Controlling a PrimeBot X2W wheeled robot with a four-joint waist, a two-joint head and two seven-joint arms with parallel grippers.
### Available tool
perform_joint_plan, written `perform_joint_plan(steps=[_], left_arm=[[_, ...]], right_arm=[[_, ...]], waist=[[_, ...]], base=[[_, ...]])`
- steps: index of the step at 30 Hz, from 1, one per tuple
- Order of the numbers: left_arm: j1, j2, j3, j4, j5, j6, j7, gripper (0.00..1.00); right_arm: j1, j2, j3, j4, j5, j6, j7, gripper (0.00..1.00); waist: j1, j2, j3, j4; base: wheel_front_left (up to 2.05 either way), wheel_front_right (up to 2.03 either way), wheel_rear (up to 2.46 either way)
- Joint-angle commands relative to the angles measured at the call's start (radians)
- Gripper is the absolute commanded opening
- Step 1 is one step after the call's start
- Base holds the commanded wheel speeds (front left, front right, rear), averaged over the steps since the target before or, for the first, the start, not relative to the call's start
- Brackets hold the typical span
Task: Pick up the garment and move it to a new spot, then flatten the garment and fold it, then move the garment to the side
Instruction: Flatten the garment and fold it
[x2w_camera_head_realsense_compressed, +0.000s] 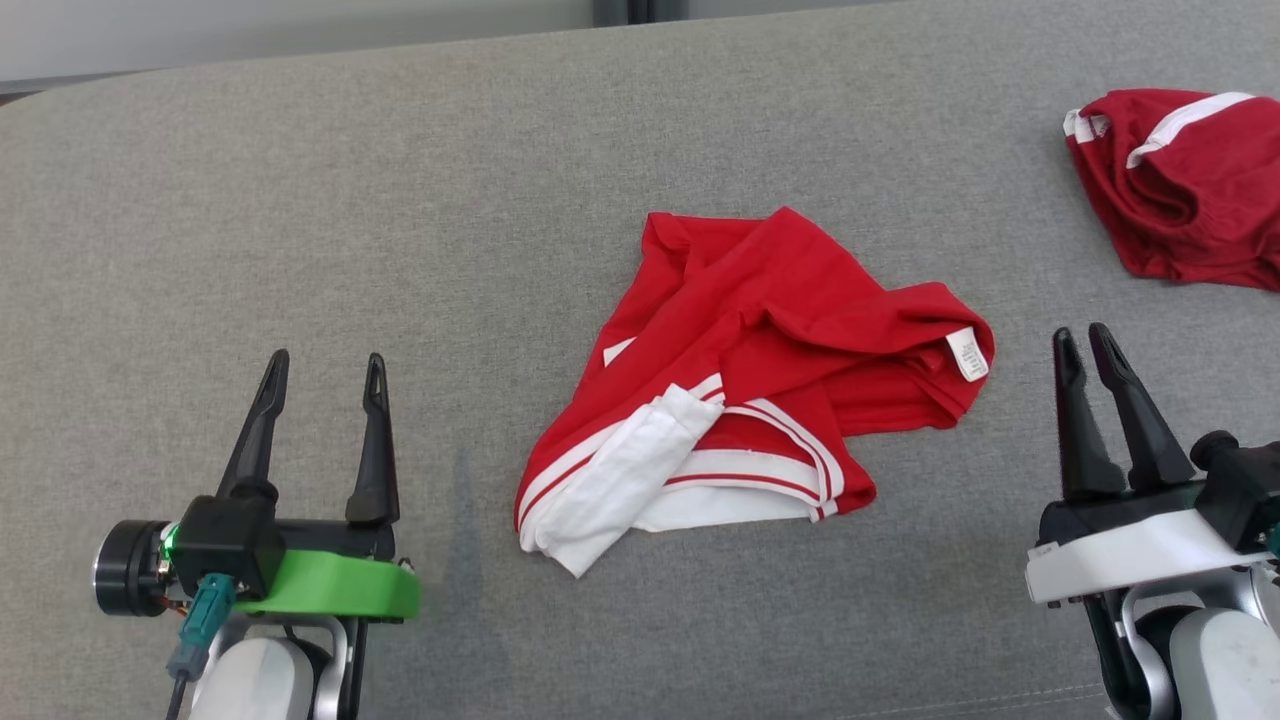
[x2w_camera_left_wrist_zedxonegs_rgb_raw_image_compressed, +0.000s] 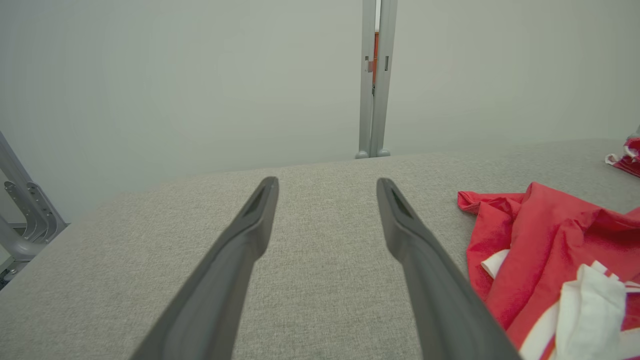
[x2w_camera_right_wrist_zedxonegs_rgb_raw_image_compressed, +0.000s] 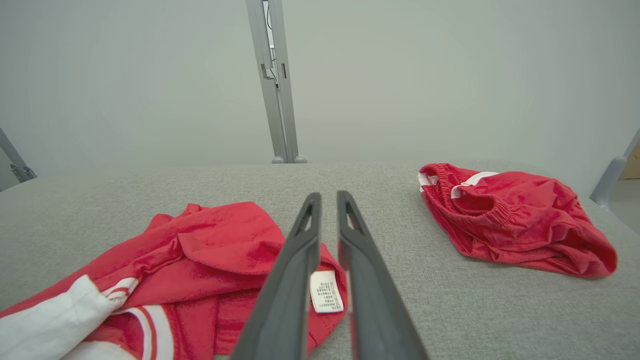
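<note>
I have not grabbed the red garment (x2w_camera_head_realsense_compressed: 760, 330) yet. My left gripper (x2w_camera_head_realsense_compressed: 327, 358) is wide open, my right gripper (x2w_camera_head_realsense_compressed: 1080, 335) almost shut and empty. It must open, then reach left.

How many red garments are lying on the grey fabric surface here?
2. A crumpled red-and-white garment lies in the middle; a darker red bunched garment with a white stripe lies at the far right, apart from it.

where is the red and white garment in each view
head view: garment at centre.
left wrist view: garment at lower right, right of the left fingers.
right wrist view: garment at lower left, running behind the right fingers.
shared landmark: second red garment, beyond it at each view's right.
</note>
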Motion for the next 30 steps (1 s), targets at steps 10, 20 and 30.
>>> perform_joint_plan(steps=[10,20,30], left_arm=[[0.061,0.017,-0.009,-0.007,-0.007,0.013,0.008,1.0],[0.071,0.021,-0.018,-0.017,-0.011,0.019,0.017,1.0],[0.048,0.022,-0.026,-0.025,-0.015,0.021,0.018,1.0]], right_arm=[[0.082,0.024,0.006,-0.033,-0.008,-0.001,0.031,1.0],[0.083,0.025,0.006,-0.031,0.001,-0.001,0.039,1.0],[0.057,0.004,0.022,-0.017,0.01,-0.001,0.081,1.0]], waist=[[0.0,0.0,-0.06,-0.004],[0.0,0.0,-0.068,-0.003],[0.0,0.0,-0.048,0.004]], base=[[0.0,0.0,0.0],[0.0,0.0,0.0],[0.0,0.0,0.0]])
